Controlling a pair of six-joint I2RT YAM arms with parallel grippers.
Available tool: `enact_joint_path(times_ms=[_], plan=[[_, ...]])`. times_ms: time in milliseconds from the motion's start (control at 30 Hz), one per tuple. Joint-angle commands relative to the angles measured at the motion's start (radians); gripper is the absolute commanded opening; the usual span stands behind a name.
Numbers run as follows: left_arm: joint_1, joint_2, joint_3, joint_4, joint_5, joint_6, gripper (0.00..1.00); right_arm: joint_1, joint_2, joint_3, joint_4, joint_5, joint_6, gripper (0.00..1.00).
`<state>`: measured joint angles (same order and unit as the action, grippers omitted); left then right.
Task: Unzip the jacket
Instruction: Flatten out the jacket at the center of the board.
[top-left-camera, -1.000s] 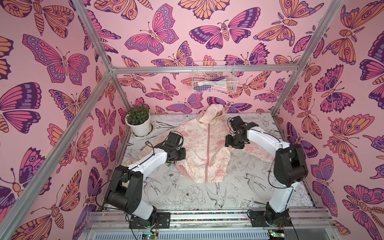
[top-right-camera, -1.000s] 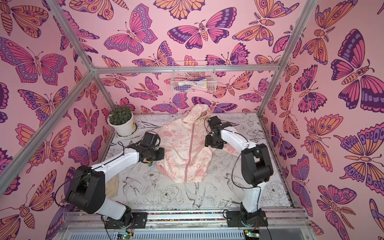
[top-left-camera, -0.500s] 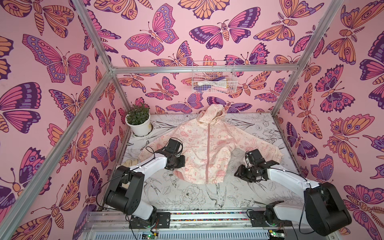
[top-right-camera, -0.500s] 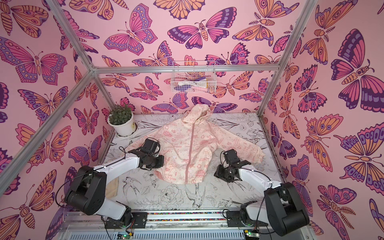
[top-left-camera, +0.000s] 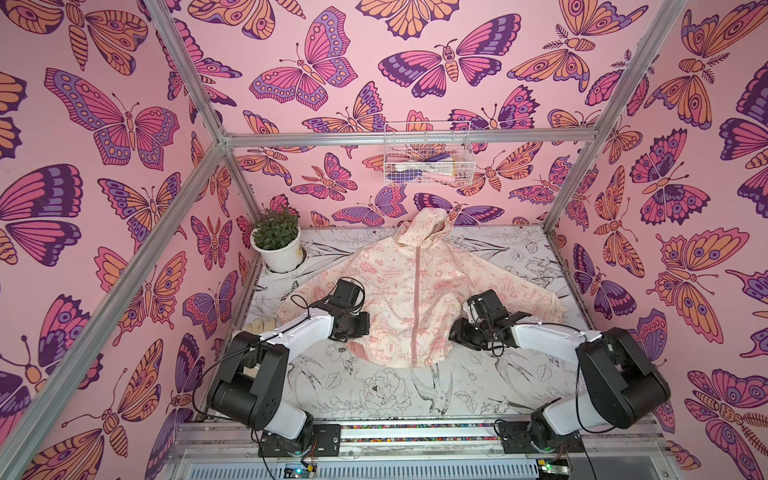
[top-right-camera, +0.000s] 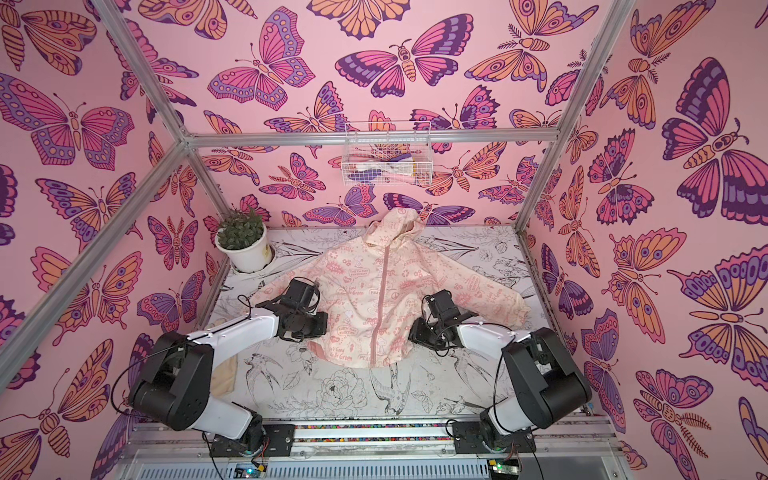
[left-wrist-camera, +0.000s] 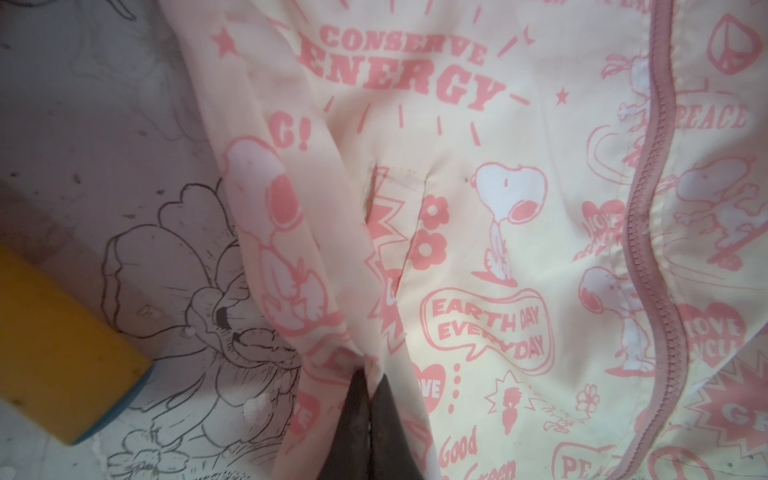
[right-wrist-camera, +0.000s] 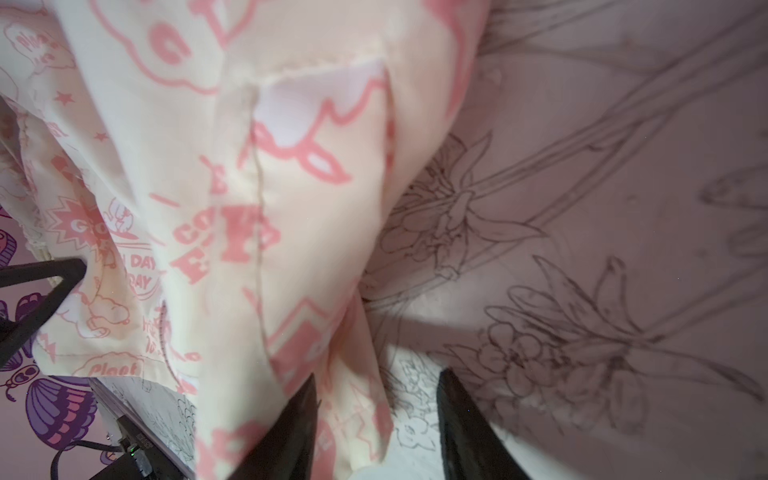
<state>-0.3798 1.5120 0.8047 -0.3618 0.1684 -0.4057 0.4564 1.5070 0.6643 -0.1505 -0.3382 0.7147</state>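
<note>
In both top views the zipper pull of the jacket (top-left-camera: 415, 299) was too small to find, and the left arm (top-left-camera: 299, 330) covered part of a beige glove (top-left-camera: 258, 324) beside the jacket's sleeve. Beyond the jacket's hood, the wire basket (top-left-camera: 428, 179) held items too small to name. The right wrist view's jacket fabric was blurred.

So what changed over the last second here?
The right gripper swung from high on the jacket back to its near right edge, and is open. The right sleeve, partly hidden by the arm before, still lies spread toward the wall. The left gripper drew slightly nearer, still shut on the jacket. The zipper is still closed; the plant pot and wire basket are unmoved.
</note>
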Motion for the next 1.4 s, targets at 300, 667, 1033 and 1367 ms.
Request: enact_joint_path(times_ms=[300, 667, 1033, 1367], plan=[[0.012, -0.018, -0.022, 0.001, 0.012, -0.013, 0.00, 0.068, 0.101, 0.032, -0.066, 0.045, 0.046, 0.15], [0.019, -0.058, -0.016, -0.010, 0.032, -0.009, 0.00, 0.070, -0.443, 0.054, -0.816, 0.429, 0.167, 0.00], [0.021, -0.080, -0.034, -0.046, 0.078, -0.005, 0.00, 0.070, -0.735, -0.075, -0.987, 0.410, 0.329, 0.45], [0.020, -0.355, -0.094, -0.192, 0.036, -0.064, 0.00, 0.030, -0.533, 0.124, -0.838, 0.558, 0.156, 0.50]])
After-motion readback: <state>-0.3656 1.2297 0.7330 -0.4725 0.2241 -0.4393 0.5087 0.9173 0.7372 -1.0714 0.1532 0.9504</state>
